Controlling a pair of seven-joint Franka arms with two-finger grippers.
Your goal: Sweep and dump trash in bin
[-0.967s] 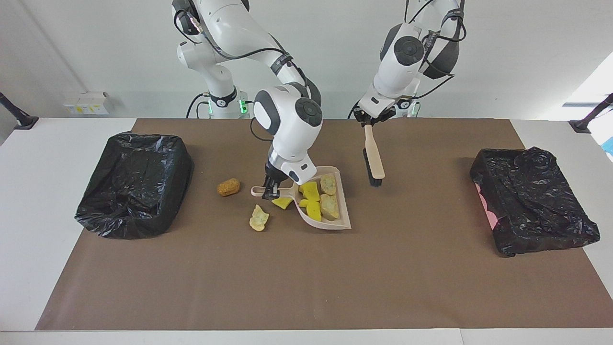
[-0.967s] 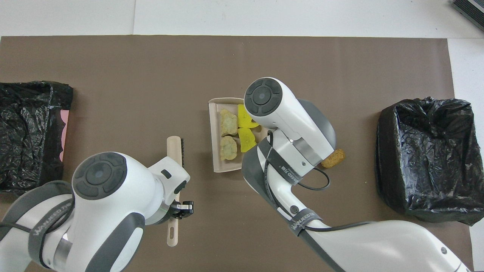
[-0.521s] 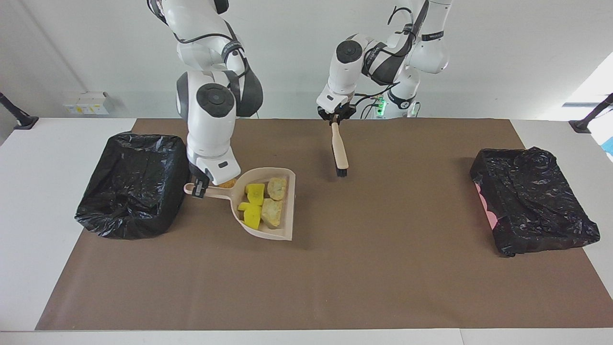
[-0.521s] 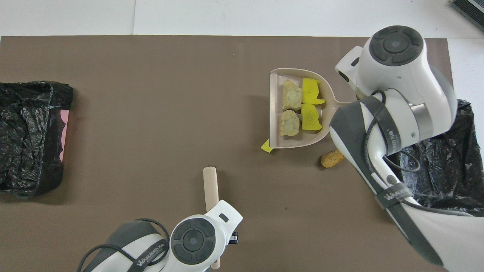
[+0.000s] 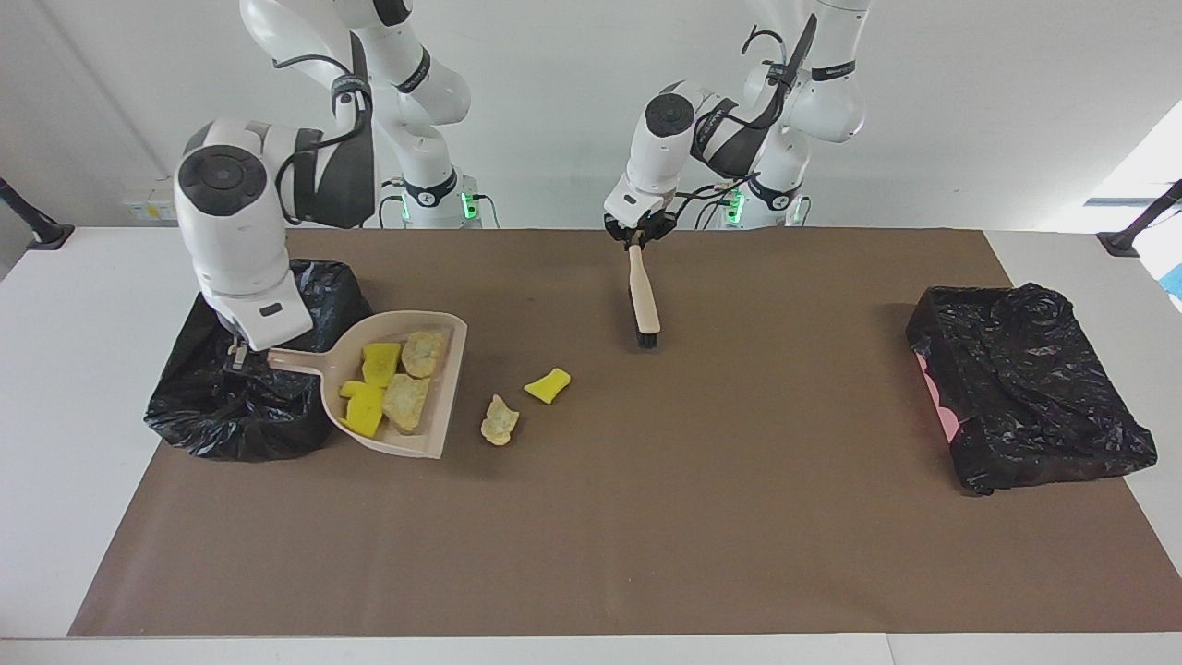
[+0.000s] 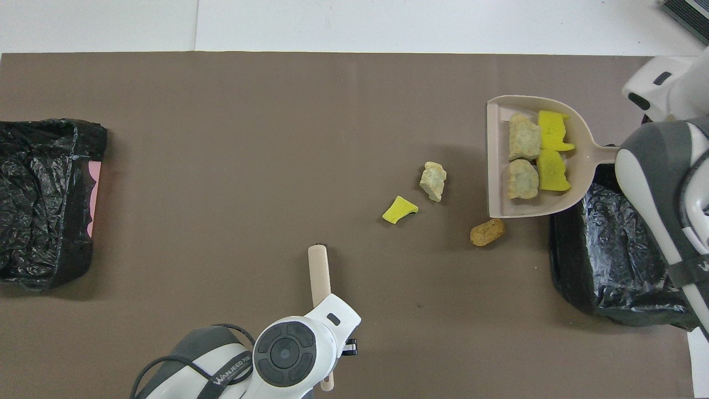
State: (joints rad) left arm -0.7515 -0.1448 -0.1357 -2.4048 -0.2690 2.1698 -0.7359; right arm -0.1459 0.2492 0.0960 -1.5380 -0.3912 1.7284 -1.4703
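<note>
Brown mat, two lined bins, a loaded dustpan in the air

Brown matting covers the tabletop [image 5: 591, 554], with a black-lined bin [image 5: 231, 416] at the right arm's end and a second lined bin [image 5: 1025, 388] at the left arm's end. Over the rim of the first bin the right end effector [image 5: 238, 356] is clamped on the handle of a beige dustpan [image 5: 434, 441], which carries four pieces of trash [image 5: 392, 383]: two yellow sponge chunks and two tan lumps. Three more scraps lie on the mat near the pan: a tan lump [image 5: 500, 421], a yellow chunk [image 5: 547, 385] and, in the overhead view, an orange-brown lump [image 6: 487, 232]. Near the robots the left end effector [image 5: 635, 236] is closed on the handle of a beige brush [image 5: 644, 300], bristles down.
</note>
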